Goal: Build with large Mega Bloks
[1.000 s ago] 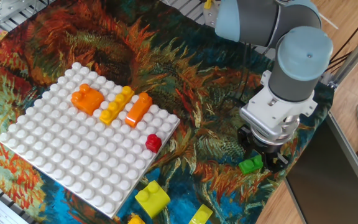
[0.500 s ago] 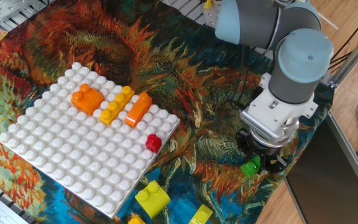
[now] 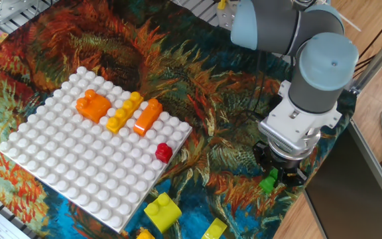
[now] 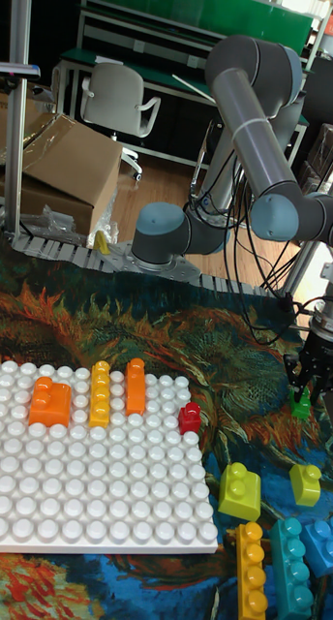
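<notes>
The UR5 arm is reaching down near the cloth's right edge, wrist vertical; its gripper [image 3: 271,180] is pinching the small green block [image 3: 268,182] between its fingers, well apart from the white baseplate [image 3: 58,166].

The table is covered by a bright sunflower cloth [image 3: 178,79]. On the cloth lies a big white baseplate [image 3: 78,169], at about 9 o'clock. Loose bricks lie on the cloth near 6 o'clock: a yellow-green brick [image 3: 162,212], a small yellow brick [image 4: 305,482], a long yellow bar [image 4: 250,570] and a teal brick [image 4: 291,567].
</notes>
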`<action>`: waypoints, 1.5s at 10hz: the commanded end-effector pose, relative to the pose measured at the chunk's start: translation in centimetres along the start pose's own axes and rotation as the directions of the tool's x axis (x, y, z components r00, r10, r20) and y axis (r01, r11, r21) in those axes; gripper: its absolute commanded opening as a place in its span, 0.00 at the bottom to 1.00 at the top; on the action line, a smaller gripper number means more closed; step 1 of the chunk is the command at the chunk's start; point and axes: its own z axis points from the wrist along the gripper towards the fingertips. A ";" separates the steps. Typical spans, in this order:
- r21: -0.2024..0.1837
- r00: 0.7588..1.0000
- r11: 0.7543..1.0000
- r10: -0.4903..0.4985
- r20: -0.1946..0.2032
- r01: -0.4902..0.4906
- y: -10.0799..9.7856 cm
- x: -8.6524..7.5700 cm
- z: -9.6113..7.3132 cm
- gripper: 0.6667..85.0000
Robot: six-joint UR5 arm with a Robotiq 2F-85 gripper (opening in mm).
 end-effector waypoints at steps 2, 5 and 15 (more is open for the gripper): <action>-0.031 1.000 0.999 -0.008 -0.027 0.007 0.4 1.1 -1.7 0.01; -0.045 0.998 0.998 -0.048 -0.043 0.046 0.7 2.7 -4.8 0.01; -0.003 0.945 0.946 -0.326 -0.005 0.326 -9.2 -2.6 -9.2 0.01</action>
